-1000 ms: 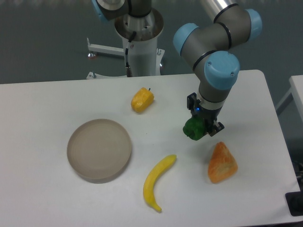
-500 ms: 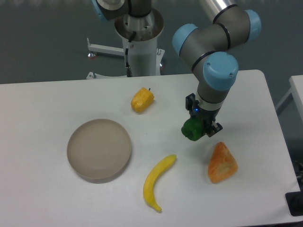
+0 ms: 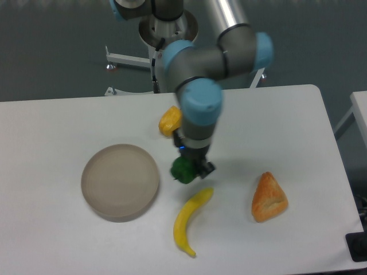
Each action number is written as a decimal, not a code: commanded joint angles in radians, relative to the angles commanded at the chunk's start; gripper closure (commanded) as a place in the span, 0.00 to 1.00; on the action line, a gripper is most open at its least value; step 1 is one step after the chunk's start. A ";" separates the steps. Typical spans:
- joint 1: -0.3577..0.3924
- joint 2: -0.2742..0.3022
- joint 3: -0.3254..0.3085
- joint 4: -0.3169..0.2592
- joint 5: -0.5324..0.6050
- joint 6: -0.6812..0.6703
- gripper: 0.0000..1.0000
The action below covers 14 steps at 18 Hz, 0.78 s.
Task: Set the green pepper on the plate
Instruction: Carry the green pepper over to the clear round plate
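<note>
- Gripper (image 3: 187, 169): points straight down from the arm and is clenched on the green pepper (image 3: 183, 170); the fingers grip it from above, which leaves its underside free for setting down.
- Green pepper: hangs in the gripper, apparently clear of the table (image 3: 69, 240), just right of the plate's rim and just above the upper tip of the banana (image 3: 191, 220). It is carried high enough to pass over the other items without knocking them.
- Plate (image 3: 120, 181): sits bare on the left half of the table, near the pepper but not yet under it. Its low rim should let the pepper be lowered in from above.
- Yellow pepper (image 3: 170, 121): lies behind the arm's wrist, partly hidden by it; not part of the task.
- Orange wedge-shaped item (image 3: 268, 197): rests well apart on the right, out of the way.
- Stage, as judged: transport is under way; what is left is a short move leftward over the plate, a descent, and release.
</note>
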 joint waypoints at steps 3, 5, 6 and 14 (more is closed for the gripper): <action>-0.042 -0.012 -0.024 -0.002 -0.126 -0.127 0.88; -0.057 -0.017 -0.035 0.000 -0.138 -0.163 0.87; -0.072 -0.018 -0.037 0.000 -0.138 -0.170 0.86; -0.129 -0.047 -0.040 0.032 -0.129 -0.210 0.29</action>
